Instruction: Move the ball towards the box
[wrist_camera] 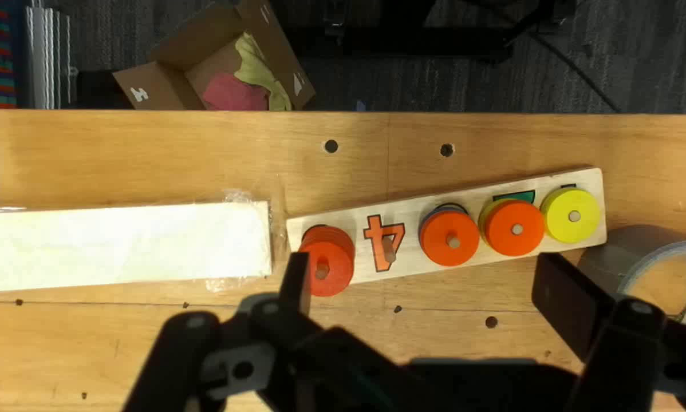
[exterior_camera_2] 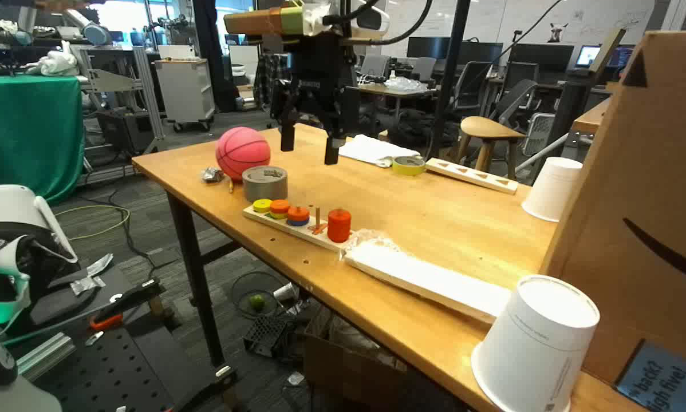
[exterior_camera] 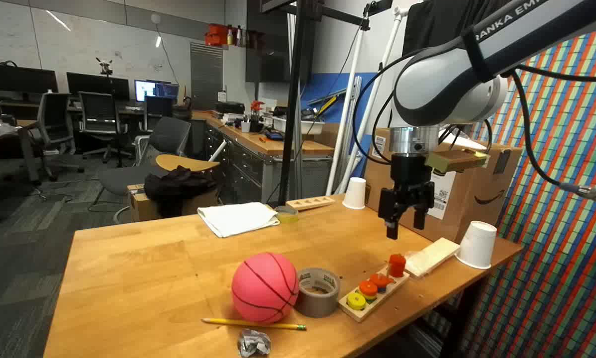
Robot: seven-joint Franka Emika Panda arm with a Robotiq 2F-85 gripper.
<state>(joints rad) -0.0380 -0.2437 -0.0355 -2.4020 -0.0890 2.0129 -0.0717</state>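
A pink-red ball [exterior_camera: 264,287] sits on a wooden table [exterior_camera: 129,278] in a shared workroom, well apart from the large cardboard box [exterior_camera: 469,191] at the opposite end. In an exterior view, grey carpet [exterior_camera: 24,258], office chairs [exterior_camera: 99,114], monitors [exterior_camera: 96,85] and a whiteboard [exterior_camera: 104,44] stretch out beyond the ball. A roll of grey tape [exterior_camera: 318,304] lies just beside the ball, on its box side; from these angles it is hard to say whether the two touch. A yellow pencil [exterior_camera: 253,324] and a crumpled piece of foil [exterior_camera: 254,343] lie close to the ball, the pencil nearer. A wooden toy [wrist_camera: 452,234] with coloured discs on pegs and, farther from the ball, two upturned white cups [exterior_camera: 477,244] share the tabletop. Above it, on the box side of the ball, the robot's black gripper [exterior_camera: 406,228] points down, its two fingers [wrist_camera: 569,306] spread wide with a clear gap between them. In both exterior views, the fingers hang over the wood, well apart from the ball.
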